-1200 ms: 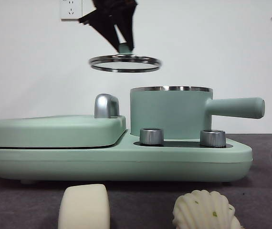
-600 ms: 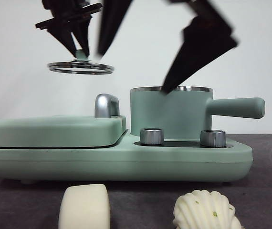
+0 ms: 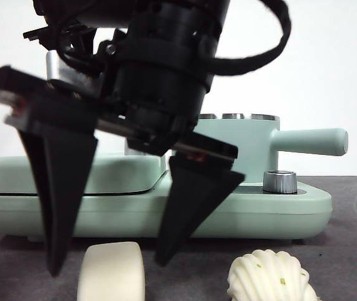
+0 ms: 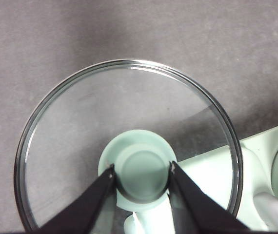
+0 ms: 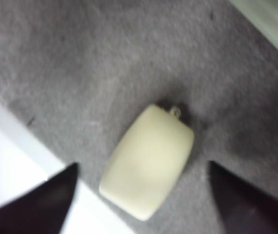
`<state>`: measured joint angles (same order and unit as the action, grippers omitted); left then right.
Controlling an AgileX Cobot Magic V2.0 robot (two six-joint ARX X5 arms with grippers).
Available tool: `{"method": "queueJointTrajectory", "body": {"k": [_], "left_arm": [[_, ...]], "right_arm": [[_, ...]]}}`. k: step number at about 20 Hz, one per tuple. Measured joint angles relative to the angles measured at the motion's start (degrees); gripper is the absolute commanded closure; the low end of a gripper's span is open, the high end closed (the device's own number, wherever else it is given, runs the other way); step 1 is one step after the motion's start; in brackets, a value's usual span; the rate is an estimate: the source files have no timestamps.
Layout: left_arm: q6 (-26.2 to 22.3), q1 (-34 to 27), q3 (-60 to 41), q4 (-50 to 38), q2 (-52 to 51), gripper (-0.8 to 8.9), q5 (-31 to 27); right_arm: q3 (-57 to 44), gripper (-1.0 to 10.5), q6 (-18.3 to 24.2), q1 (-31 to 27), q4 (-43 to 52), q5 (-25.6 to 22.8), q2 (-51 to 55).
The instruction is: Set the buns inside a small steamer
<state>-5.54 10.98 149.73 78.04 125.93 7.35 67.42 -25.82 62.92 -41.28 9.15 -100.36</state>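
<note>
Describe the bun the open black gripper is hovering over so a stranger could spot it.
Start at the long mint-green cooking appliance on the grey table. Two cream buns lie before it; the right gripper straddles the smooth rounded block bun. Its neighbour, the ridged shell-shaped bun, has grooves and green flecks.

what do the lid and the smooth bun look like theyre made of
Glass lid: clear glass, the grey table shows through it; shiny steel-looking rim; matte mint knob, probably plastic, clamped by the left gripper. Smooth bun: matte cream, soft and dough-like, possibly a foam prop.
</note>
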Motion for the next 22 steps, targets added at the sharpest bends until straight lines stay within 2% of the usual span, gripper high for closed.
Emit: {"method": "queueJointTrajectory", "body": {"k": [4,7,11,15,22], "left_arm": [[0.0,-0.3,0.0,0.0,0.0,7.95,0.0],[0.0,-0.2,0.0,0.2,0.0,7.95,0.0],[0.0,-0.3,0.0,0.2,0.0,7.95,0.0],[0.1,-0.5,0.0,0.2,0.0,7.95,0.0],[0.2,-0.5,0.0,0.2,0.0,7.95,0.0]], "right_arm": [[0.0,8.1,0.0,0.0,0.3,0.0,-1.0],[0.9,8.1,0.0,0.0,-0.3,0.3,-1.0],[12.1,8.1,2.2,-2.5,-12.3,0.5,-1.2],[27.5,8.1,7.3,-9.3,-25.7,-1.7,-1.2],[49.9,8.1,13.5,-25.3,-31.8,-1.7,-7.9]]}}
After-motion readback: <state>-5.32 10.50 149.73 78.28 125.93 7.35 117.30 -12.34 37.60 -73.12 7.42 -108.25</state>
